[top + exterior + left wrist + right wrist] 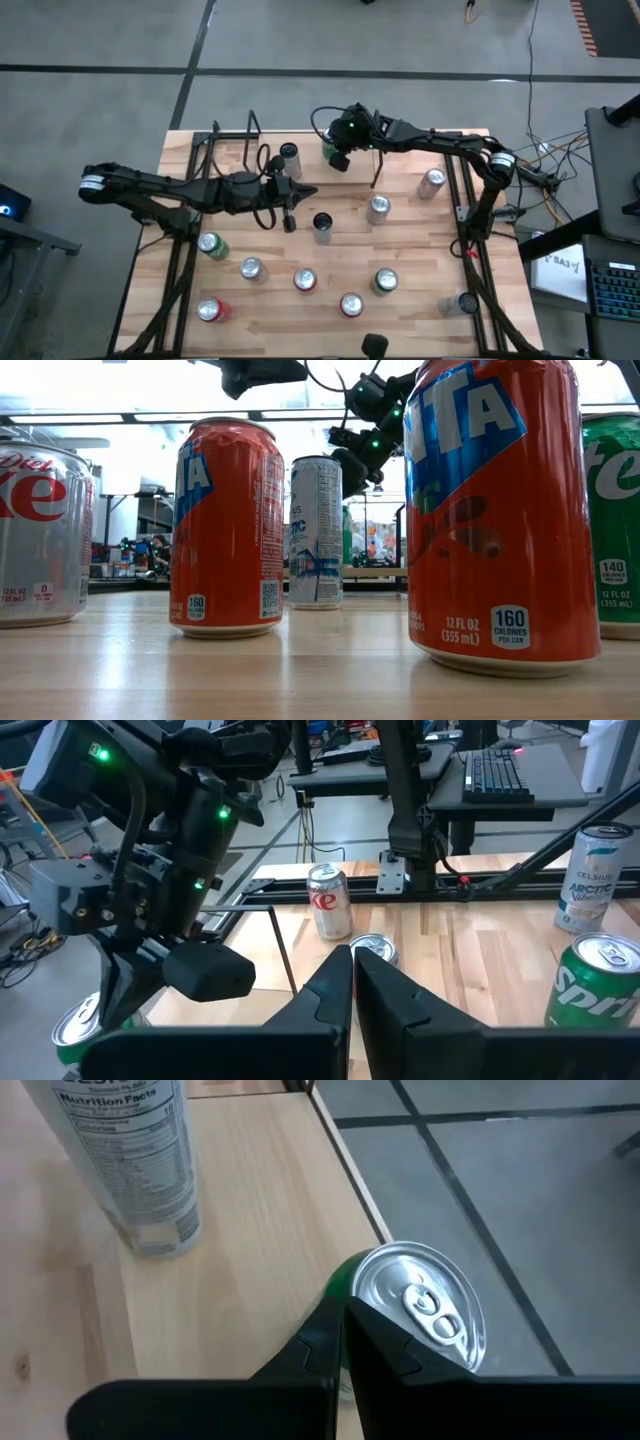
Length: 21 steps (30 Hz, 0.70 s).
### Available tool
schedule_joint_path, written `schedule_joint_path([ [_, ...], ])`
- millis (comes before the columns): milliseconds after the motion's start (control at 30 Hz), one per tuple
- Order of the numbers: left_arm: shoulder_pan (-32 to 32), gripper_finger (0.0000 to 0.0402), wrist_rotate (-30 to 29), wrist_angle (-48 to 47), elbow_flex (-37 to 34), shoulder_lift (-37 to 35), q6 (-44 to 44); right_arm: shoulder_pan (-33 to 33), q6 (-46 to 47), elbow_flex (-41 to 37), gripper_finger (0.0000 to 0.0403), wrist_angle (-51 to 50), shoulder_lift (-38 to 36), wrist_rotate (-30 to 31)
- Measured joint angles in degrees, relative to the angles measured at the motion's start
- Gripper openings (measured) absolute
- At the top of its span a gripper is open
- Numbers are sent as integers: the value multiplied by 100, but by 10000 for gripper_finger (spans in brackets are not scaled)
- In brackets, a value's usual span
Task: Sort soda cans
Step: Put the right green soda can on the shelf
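tabletop edge: green can under right gripper

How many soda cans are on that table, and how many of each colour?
Counted in the high view:
Red cans: 3
Green cans: 3
Silver-white cans: 6
Total: 12
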Motion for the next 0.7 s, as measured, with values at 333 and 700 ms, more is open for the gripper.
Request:
schedule_joint_path([
  [333, 0, 0, 0, 1, 0, 0, 3, 26, 46, 7, 9, -597, -44, -17],
  [700, 0, 0, 0, 4, 0, 0, 91, -125, 90, 2, 9, -142, 79, -2],
])
